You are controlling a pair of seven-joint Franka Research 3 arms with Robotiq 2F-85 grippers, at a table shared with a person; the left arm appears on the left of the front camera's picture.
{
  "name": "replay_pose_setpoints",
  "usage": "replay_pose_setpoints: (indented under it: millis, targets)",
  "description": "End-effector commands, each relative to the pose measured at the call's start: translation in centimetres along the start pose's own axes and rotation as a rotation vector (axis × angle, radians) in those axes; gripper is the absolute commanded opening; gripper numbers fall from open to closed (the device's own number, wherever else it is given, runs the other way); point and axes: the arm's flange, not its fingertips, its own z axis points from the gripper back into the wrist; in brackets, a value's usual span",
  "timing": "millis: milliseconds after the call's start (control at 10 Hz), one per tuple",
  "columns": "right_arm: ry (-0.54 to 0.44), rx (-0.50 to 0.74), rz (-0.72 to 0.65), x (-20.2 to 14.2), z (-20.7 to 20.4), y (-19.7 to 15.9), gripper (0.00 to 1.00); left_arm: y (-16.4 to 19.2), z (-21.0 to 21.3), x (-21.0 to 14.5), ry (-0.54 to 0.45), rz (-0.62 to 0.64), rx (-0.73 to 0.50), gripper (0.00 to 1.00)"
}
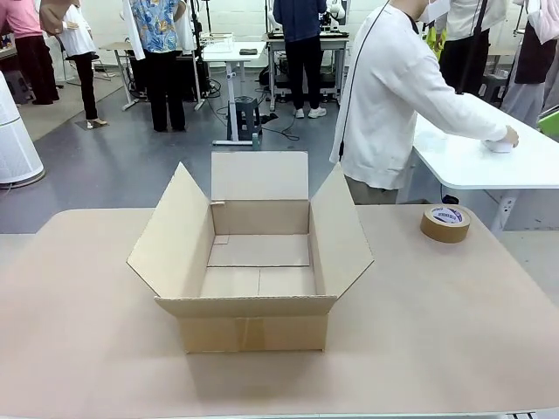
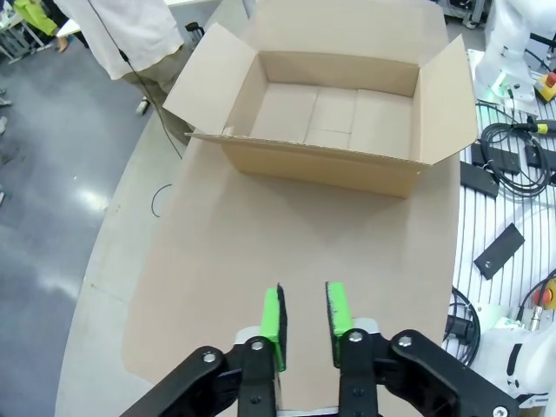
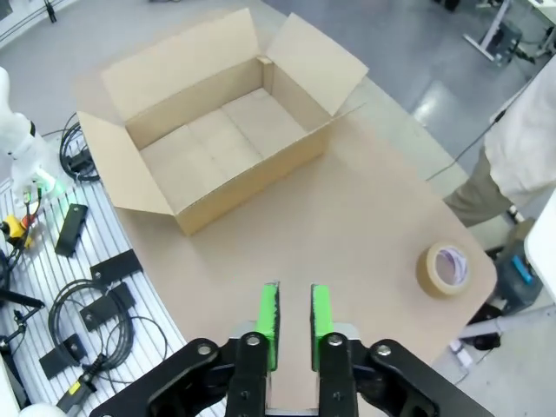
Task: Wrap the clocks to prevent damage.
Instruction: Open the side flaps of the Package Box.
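Whether the wrapped clocks are in sight cannot be told. The nearest match is one small whitish lump (image 1: pixel 498 146) under the person's hand (image 1: pixel 507 134) on a white table (image 1: pixel 489 170) beyond the worktop (image 1: pixel 87 332), too small to make out.

On the brown worktop there is one cardboard box (image 1: pixel 249 305) in the middle, its four flaps spread outward and its inside bare. One roll of brown tape (image 1: pixel 445 223) lies flat near the far right corner, well apart from the box. One person (image 1: pixel 393 96) in a white top stands at the far side, leaning toward the white table.

The front view shows the person's reaching arm. The right wrist view shows box (image 3: pixel 252 178) and tape (image 3: pixel 445 269) from above, with loose black cables (image 3: pixel 87 304) on a slotted plate beside the worktop. The left wrist view shows the box (image 2: pixel 321 161).

There are two pincers, one hanging high at each end of the worktop and slanting down toward the box. The left pincer (image 2: pixel 305 295) and the right pincer (image 3: pixel 294 294) each stand narrow, green pads parallel with a slim gap, holding nothing.
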Motion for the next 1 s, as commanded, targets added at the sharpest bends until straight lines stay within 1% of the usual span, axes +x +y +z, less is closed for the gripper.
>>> replay_pose_setpoints:
  millis: [0,200,300,400,500,600,700,800,900]
  targets:
    - [0.007,0.017,-0.001,0.4,0.1,0.0,0.0,0.2,0.4,-0.3,0.008,-0.025,-0.004,0.0]
    - [0.024,0.019,0.004,0.5,0.0,0.2,0.0,0.0,0.2,-0.4,0.013,-0.02,0.0,0.0]
    - [0.055,-0.013,-0.005,1.8,-0.5,1.5,0.0,-0.7,-0.4,0.7,0.095,0.013,0.04,0.0]
    - [0.099,-0.103,-0.049,4.4,-1.7,3.8,0.0,-1.6,-0.9,3.3,0.166,0.049,0.107,0.0]
    - [0.159,-0.135,-0.124,7.9,-4.3,6.2,0.0,-2.5,-2.0,6.8,0.182,0.086,0.182,0.0]
    - [0.203,-0.116,-0.155,11.4,-7.7,8.4,0.0,-3.6,-3.7,10.5,0.208,0.071,0.179,0.0]
    - [0.274,-0.109,-0.151,15.0,-12.5,10.9,0.0,-4.2,-6.2,14.4,0.268,0.057,0.141,0.0]
    - [0.338,-0.119,-0.169,17.3,-16.4,12.7,0.0,-3.7,-8.6,17.2,0.303,0.077,0.107,0.0]
    - [0.398,-0.171,-0.227,18.9,-20.2,13.7,0.0,-3.0,-11.0,19.2,0.33,0.164,0.067,0.0]
